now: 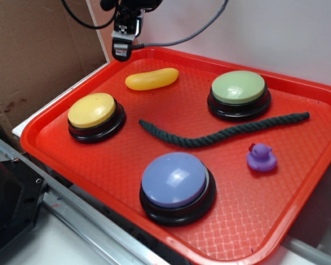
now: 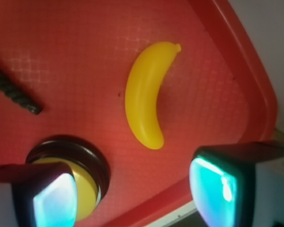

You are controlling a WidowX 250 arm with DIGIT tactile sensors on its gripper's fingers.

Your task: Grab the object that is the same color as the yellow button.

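Red tray (image 1: 55, 144) fills the exterior view. Blue-purple button (image 1: 175, 180) lower centre, green button (image 1: 238, 88) upper right, yellow button (image 1: 92, 110) left. Dark rope (image 1: 220, 132) crosses the middle. Yellow object (image 1: 151, 79) lies upper centre on the tray, untouched. Gripper (image 2: 132, 191) hangs at upper left, jaws wide apart, empty. Purple duck (image 1: 261, 157) at right.

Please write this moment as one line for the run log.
gripper: open, above tray back edge | target: yellow banana-shaped object, lying free | yellow button: untouched | grasp: not yet
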